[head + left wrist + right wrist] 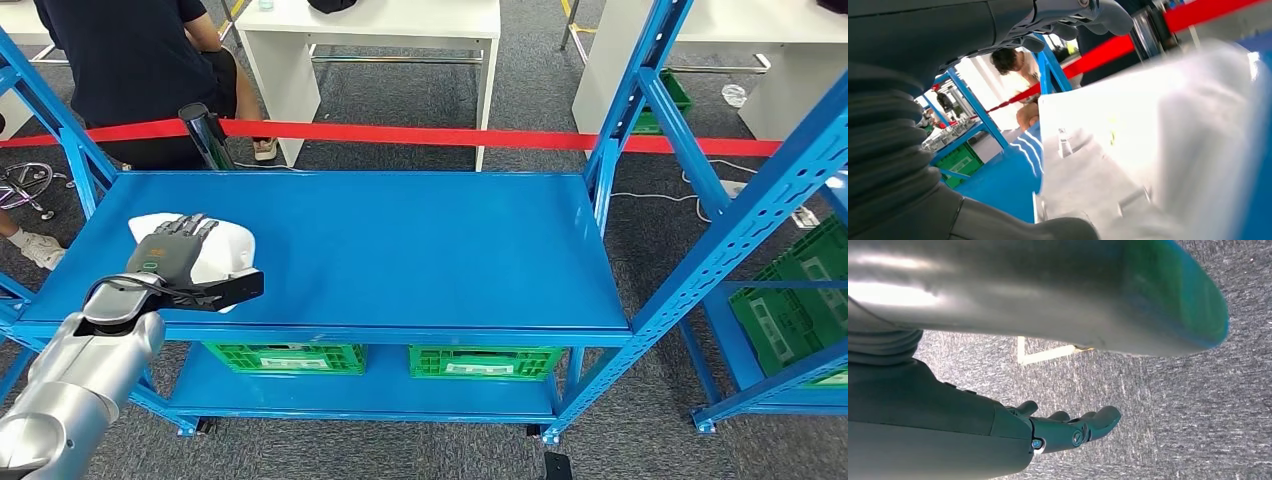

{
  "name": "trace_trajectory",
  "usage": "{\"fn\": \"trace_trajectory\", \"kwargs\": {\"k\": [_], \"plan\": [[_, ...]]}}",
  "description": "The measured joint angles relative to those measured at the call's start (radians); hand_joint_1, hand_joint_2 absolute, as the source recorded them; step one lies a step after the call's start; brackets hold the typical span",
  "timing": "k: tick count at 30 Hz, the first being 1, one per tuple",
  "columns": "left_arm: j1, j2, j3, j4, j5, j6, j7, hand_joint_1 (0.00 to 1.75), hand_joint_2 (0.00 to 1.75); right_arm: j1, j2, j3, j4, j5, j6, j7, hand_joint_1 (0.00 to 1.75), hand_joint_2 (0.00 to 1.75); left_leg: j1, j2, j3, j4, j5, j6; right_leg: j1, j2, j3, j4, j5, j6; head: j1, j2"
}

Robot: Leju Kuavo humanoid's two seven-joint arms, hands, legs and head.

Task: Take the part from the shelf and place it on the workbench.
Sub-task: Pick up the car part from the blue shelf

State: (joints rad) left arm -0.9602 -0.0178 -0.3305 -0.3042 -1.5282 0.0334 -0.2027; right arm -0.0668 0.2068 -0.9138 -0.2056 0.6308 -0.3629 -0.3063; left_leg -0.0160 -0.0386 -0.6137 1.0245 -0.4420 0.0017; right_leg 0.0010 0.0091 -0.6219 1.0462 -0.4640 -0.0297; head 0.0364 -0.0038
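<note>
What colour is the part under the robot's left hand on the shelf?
White; the part under the left hand shows best in the head view.

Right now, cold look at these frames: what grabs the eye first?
The white part on the blue shelf, at its left end, with the left hand lying over it. Behind the shelf a red tape runs across, and a person in dark clothes sits beyond it. The right hand hangs over grey carpet, holding nothing.
</note>
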Motion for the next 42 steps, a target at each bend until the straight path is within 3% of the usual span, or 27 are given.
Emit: {"fn": "trace_trajectory", "kwargs": {"k": [6,10,17,25,29,33,38,42], "plan": [[-0.024,0.015,-0.044,0.007,0.000,-0.073,-0.031,0.00,1.75,0.000,0.000,-0.010,0.000,0.000,0.001,0.000,0.00,0.00,0.000,0.000,0.000,0.000,0.000,0.000,0.000,0.000,0.000,0.000,0.000,0.000,0.000,0.000],[-0.027,0.019,-0.066,0.009,0.000,-0.063,-0.036,0.00,1.75,0.000,0.000,-0.014,0.000,0.000,0.001,0.000,0.00,0.00,0.000,0.000,0.000,0.000,0.000,0.000,0.000,0.000,0.000,0.000,0.000,0.000,0.000,0.000],[-0.033,0.019,-0.077,-0.004,0.000,0.183,0.079,0.00,1.75,0.000,0.000,-0.017,0.000,0.011,0.001,0.000,0.00,0.00,0.000,0.000,0.000,0.000,0.000,0.000,0.000,0.000,0.000,0.000,0.000,0.000,0.000,0.000],[-0.057,0.024,-0.112,-0.018,0.000,0.376,0.145,0.00,1.75,0.000,0.000,-0.017,0.000,0.026,0.000,0.000,0.00,0.00,0.000,0.000,0.000,0.000,0.000,0.000,0.000,0.000,0.000,0.000,0.000,0.000,0.000,0.000],[-0.077,0.027,-0.140,-0.022,0.000,0.412,0.155,0.00,1.75,-0.001,0.000,-0.017,0.000,0.032,0.000,0.000,0.00,0.00,0.000,0.000,0.000,0.000,0.000,0.000,0.000,0.000,0.000,0.000,0.000,0.000,0.000,0.000],[-0.100,0.035,-0.169,-0.023,0.000,0.354,0.169,0.00,1.75,-0.001,0.000,-0.017,0.000,0.034,0.001,-0.002,0.00,0.00,0.000,0.000,0.000,0.000,0.000,0.000,0.000,0.000,0.000,0.000,0.000,0.000,0.000,0.000],[-0.148,0.060,-0.198,-0.021,0.000,0.182,0.198,0.00,1.75,0.000,0.000,-0.025,0.000,0.031,0.001,-0.009,0.00,0.00,0.000,0.000,0.000,0.000,0.000,0.000,0.000,0.000,0.000,0.000,0.000,0.000,0.000,0.000],[-0.194,0.094,-0.200,-0.016,0.004,0.039,0.174,0.00,1.75,0.000,0.000,-0.038,0.000,0.024,0.001,-0.014,0.00,0.00,0.000,0.001,0.000,0.000,0.000,0.000,0.000,0.000,0.000,0.000,0.000,0.000,0.000,0.000]]}}
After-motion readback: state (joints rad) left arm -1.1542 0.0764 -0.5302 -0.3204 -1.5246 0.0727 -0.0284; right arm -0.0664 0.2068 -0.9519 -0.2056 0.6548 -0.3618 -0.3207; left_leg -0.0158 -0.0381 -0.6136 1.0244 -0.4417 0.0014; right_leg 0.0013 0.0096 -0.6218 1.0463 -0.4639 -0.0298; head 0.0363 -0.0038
